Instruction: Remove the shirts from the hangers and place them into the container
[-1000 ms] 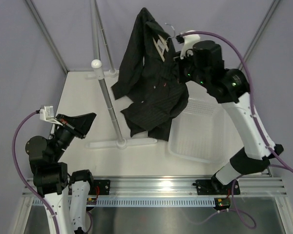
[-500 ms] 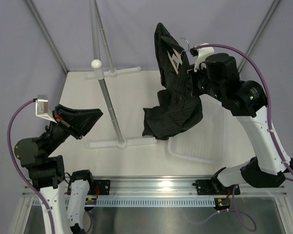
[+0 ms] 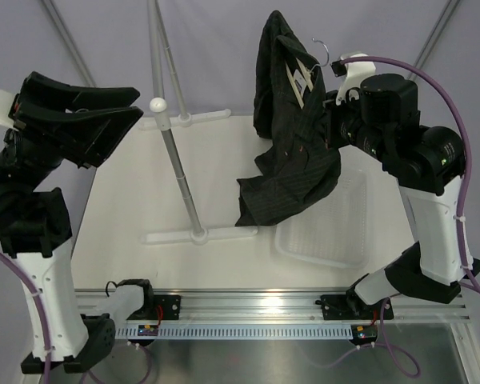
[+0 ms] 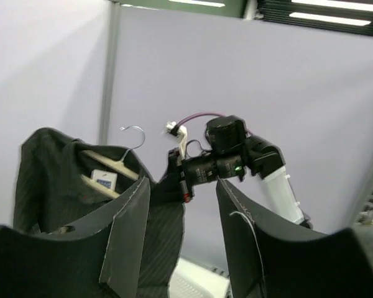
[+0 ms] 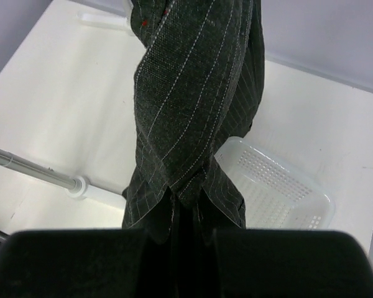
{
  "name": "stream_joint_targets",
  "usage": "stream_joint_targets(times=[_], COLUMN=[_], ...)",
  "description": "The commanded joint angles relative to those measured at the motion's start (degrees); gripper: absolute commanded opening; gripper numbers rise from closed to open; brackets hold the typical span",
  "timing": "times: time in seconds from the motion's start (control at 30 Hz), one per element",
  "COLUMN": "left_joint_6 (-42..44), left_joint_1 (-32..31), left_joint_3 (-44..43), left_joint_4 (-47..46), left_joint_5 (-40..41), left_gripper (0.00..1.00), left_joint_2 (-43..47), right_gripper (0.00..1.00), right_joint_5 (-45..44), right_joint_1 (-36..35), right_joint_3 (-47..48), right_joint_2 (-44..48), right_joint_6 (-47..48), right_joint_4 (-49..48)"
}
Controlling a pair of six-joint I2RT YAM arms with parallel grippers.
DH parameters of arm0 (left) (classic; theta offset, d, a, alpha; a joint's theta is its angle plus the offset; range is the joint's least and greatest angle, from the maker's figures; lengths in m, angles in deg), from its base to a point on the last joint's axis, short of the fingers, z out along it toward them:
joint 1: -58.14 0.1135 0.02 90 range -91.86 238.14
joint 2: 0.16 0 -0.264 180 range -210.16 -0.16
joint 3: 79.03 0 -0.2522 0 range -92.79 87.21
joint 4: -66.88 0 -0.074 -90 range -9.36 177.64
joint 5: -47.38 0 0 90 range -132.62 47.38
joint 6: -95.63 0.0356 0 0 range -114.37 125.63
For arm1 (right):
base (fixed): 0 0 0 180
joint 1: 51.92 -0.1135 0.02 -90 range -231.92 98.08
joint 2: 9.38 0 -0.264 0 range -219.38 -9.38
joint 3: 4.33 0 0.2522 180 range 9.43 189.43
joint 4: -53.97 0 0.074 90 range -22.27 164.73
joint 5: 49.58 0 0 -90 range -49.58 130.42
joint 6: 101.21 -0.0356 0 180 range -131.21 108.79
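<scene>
Shirt point(image 3: 292, 172) of black pinstriped cloth is shown hanging in mid-air above a white counter point(image 3: 136, 192), carried by the right pincer point(image 3: 330, 122). That pincer is clamped shut on a fold of the cloth at the garment's side, and in the right wrist view the fabric is seen pinched between its two fingers point(image 5: 185, 228) and draped away from them. A cream hanger point(image 3: 298, 78) is seated inside the shirt's shoulders, just above and to the left of the right pincer, and its metal hook point(image 3: 324, 50) is seen sticking up free of any rail. The rest of the shirt is bunched below and to the left of the same pincer. The container point(image 3: 336, 232), a shallow whitish basket with slotted sides, is set on the counter beneath the right pincer, on the side nearer the arm bases; the shirt's lower edge is seen over the basket's left corner, but whether the two touch cannot be told. A grey rack pole point(image 3: 180, 172) with a white knob point(image 3: 158, 105) is placed well to the left of the right pincer, between the two arms. The left pincer point(image 3: 136, 104) is held high at the far left, well apart from the shirt and pointed toward it; its fingers are spread roughly halfway and nothing is held between them point(image 4: 181, 186).
</scene>
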Motion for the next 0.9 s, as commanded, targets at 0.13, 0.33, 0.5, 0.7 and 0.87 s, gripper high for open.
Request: stream_joint_targets(times=[0.13, 0.33, 0.5, 0.7, 0.87], left_joint_6=[24.1, 39.6, 47.7, 64.0, 80.2], left_joint_1=[-27.9, -45.7, -52.9, -63.4, -69.1], left_joint_3=[-18.1, -28.8, -20.9, -11.4, 0.2], left_joint_4=[20.8, 34.0, 32.6, 26.7, 15.6], left_joint_5=[15.9, 32.0, 46.8, 62.7, 71.6], left_gripper=[0.51, 0.48, 0.51, 0.58, 0.63], left_joint_2=[-16.3, -28.1, -28.5, -28.8, -28.0], right_gripper=[0.0, 0.0, 0.0, 0.0, 0.0], right_joint_5=[-0.6, -2.5, -0.5, 12.2, 20.0], right_joint_1=[0.5, 2.0, 4.5, 10.8, 11.9], right_joint_3=[4.3, -0.8, -3.8, -15.1, -22.7], right_joint_2=[0.2, 3.3, 5.6, 11.0, 15.5], right_joint_6=[0.2, 0.5, 0.8, 2.7, 1.1], right_joint_4=[0.4, -0.1, 1.9, 4.2, 4.2])
